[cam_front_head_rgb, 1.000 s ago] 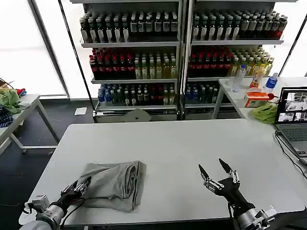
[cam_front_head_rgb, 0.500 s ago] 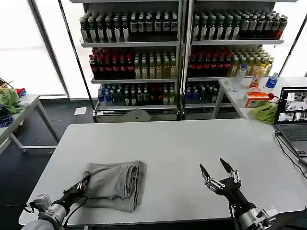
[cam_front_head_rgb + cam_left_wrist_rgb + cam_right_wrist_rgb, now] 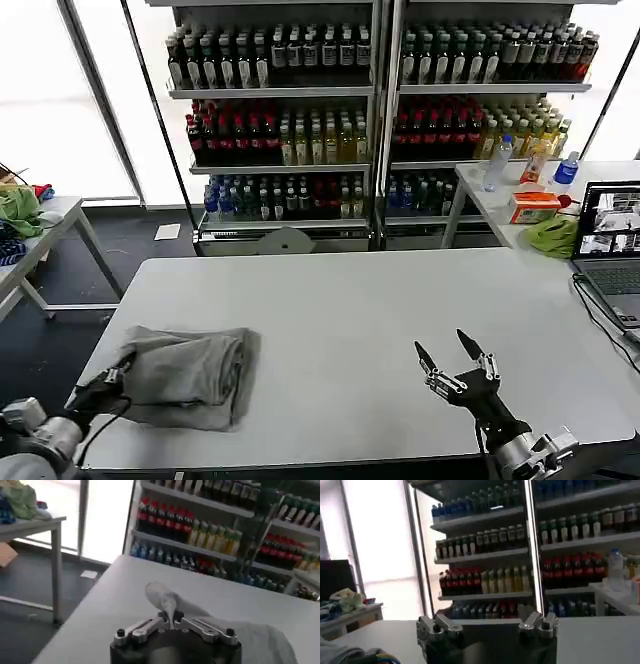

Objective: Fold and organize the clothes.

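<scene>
The folded grey shirt (image 3: 187, 376) is lying on the white worktop (image 3: 380, 320) near its front left corner, its longer side running across the worktop, parallel to the front edge. The left claw (image 3: 105, 385) is sitting at the shirt's outer left edge, low over the worktop corner; in the left wrist view its fingers (image 3: 167, 617) are pinched together on a peak of grey fabric (image 3: 165, 600), so it is gripping the shirt's left edge with the bundle stretching away from it toward the worktop's middle. The right claw (image 3: 452, 362) is hovering above the front right part of the worktop, fingers spread apart and holding nothing, well apart from the shirt. The left arm is by far the nearer one, so any coming tug or placement looks to be its job.
</scene>
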Available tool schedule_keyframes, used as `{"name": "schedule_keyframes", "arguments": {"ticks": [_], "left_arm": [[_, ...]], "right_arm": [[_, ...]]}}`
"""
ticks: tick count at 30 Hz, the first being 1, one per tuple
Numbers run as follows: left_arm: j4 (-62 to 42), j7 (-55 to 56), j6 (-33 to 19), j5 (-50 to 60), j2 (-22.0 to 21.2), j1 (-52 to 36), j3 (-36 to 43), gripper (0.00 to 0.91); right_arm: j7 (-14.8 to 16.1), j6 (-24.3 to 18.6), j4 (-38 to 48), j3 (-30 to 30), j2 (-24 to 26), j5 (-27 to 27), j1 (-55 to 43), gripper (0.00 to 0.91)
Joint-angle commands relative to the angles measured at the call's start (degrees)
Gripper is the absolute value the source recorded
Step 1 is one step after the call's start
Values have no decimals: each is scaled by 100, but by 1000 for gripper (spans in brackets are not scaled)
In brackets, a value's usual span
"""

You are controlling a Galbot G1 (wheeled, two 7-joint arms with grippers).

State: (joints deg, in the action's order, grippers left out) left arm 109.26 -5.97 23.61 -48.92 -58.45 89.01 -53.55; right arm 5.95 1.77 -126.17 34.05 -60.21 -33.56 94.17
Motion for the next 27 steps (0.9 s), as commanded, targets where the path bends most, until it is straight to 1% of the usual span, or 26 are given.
{"name": "schedule_keyframes", "arguments": {"ticks": [1, 8, 13, 15, 19, 21, 22, 23, 25, 26, 27], "left_arm": [[-126, -817, 561, -141, 845, 166, -2138, 0], [-157, -1007, 679, -136, 1423, 217, -2473, 0], [-145, -1033, 680, -147, 1620, 66, -2382, 0], [-33, -1019, 684, -106, 1567, 77, -2273, 0], [452, -907, 714, -70, 1252, 107, -1924, 0], [831, -401, 874, -740, 1029, 25, -1677, 0], [1009, -271, 913, -829, 965, 14, -1519, 0], [1432, -76, 935, -702, 761, 67, -1190, 0], [1795, 86, 934, -436, 495, 138, -596, 0], [2114, 611, 934, -420, 243, 119, 10, 0], [2173, 753, 935, -427, 161, 97, 187, 0]], "right_arm": [[4, -7, 59, -52, 21, -11, -45, 907], [3, -32, 100, -63, 33, -37, -90, 907], [7, -88, 148, -43, 47, -54, -65, 907], [12, -119, 179, -38, 44, -57, -59, 907], [12, -137, 237, -35, 22, -67, -76, 907], [10, -138, 248, -32, 19, -73, -80, 907], [10, -140, 262, -30, 15, -74, -86, 907], [8, -144, 295, -29, 3, -79, -109, 907], [-2, -153, 326, -27, -20, -79, -129, 907], [-18, -152, 356, -14, -63, -92, -162, 907], [-19, -148, 358, -7, -76, -106, -168, 907]]}}
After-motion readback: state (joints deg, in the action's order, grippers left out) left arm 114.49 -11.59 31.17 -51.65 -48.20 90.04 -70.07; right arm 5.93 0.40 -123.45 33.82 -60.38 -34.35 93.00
